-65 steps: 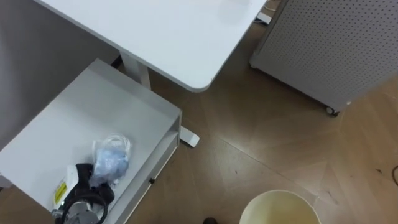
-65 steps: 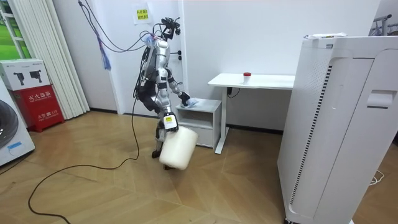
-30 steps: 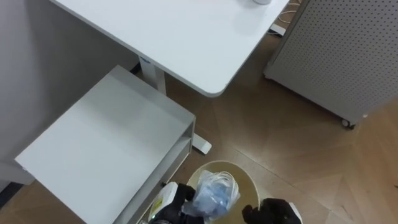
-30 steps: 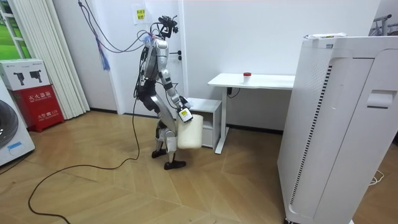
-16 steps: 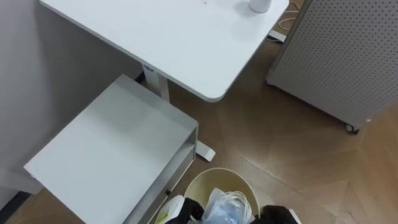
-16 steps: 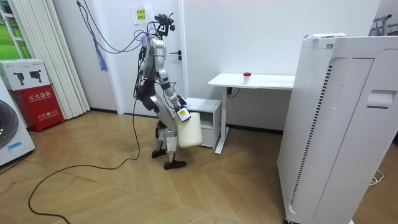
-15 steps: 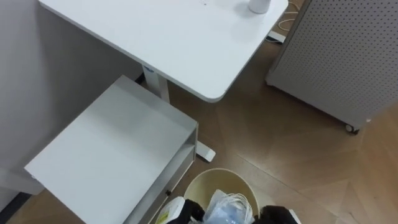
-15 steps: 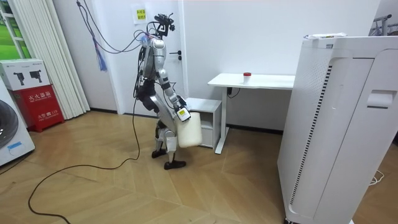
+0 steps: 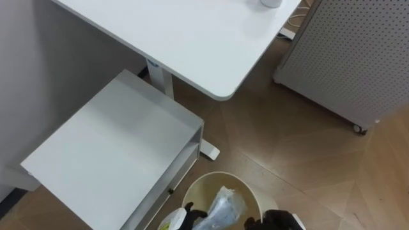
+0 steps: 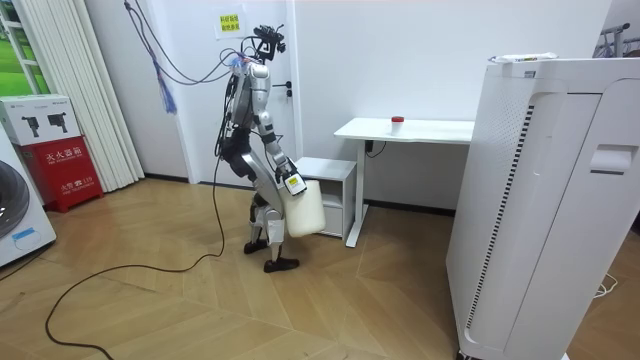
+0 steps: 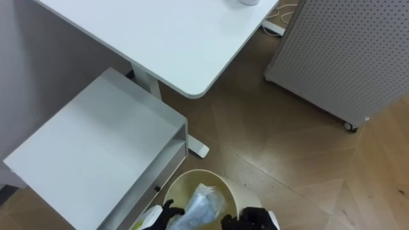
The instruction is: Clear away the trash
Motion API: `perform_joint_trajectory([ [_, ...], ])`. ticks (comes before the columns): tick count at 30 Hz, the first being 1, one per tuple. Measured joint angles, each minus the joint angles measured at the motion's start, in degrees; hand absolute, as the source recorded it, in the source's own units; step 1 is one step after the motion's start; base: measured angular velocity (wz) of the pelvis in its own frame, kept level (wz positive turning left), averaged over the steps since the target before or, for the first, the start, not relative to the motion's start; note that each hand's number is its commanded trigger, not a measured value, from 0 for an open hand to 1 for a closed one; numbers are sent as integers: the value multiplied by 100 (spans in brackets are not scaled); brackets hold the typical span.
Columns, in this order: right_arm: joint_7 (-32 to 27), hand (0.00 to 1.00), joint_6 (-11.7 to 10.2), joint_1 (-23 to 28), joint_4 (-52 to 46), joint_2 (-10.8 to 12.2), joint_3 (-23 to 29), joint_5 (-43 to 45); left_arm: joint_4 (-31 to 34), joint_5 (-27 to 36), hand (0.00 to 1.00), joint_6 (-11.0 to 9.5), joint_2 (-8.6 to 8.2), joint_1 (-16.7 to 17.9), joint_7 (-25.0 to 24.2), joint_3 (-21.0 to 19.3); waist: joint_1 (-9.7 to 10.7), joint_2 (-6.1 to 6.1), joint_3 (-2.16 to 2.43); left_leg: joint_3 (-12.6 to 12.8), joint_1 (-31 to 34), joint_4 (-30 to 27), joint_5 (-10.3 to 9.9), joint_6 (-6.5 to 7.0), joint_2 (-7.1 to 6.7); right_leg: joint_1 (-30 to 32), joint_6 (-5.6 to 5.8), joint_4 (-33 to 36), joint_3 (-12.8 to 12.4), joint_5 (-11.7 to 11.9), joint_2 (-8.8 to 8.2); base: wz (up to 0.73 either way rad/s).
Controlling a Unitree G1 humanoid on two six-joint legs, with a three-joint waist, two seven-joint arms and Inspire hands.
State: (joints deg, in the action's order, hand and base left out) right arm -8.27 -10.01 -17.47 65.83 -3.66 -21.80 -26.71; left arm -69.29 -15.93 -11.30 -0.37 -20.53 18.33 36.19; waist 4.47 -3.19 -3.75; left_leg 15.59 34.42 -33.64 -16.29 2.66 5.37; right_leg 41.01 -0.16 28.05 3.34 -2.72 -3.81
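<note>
Left hand (image 9: 191, 218) releases my crumpled bag (image 9: 219, 204), long axis toward one o'clock, into the bin (image 9: 204, 183) my right hand (image 9: 276, 221) grips.

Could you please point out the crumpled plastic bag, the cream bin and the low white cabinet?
crumpled plastic bag (image 9: 222, 203), left eye view, middle
cream bin (image 9: 202, 184), left eye view, inner wall
low white cabinet (image 9: 108, 150), left eye view, top

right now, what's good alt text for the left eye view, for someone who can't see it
Looking down, the robot's left hand releases a crumpled plastic bag into a cream bin, with its right hand at the bin's rim. A low white cabinet and white desk stand beyond on wood floor.
</note>
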Motion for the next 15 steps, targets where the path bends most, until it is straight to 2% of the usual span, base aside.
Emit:
perform_joint_trajectory([
  [6, 19, 100, -3, -21, 1, 2, 11, 1, 21, 2, 0, -4, 6, -30, 72, -1, -6, 23, -14, -11, 27, 19, -32, 15, 2, 13, 19, -47, 22, 0, -2, 0],
  [15, -43, 100, -32, -46, 7, -10, 70, 27, 117, -2, 0, -37, 42, -130, 153, -310, -19, 62, -38, -8, 42, 27, -40, 20, -1, 40, 17, -37, 97, 0, -32, 0],
])
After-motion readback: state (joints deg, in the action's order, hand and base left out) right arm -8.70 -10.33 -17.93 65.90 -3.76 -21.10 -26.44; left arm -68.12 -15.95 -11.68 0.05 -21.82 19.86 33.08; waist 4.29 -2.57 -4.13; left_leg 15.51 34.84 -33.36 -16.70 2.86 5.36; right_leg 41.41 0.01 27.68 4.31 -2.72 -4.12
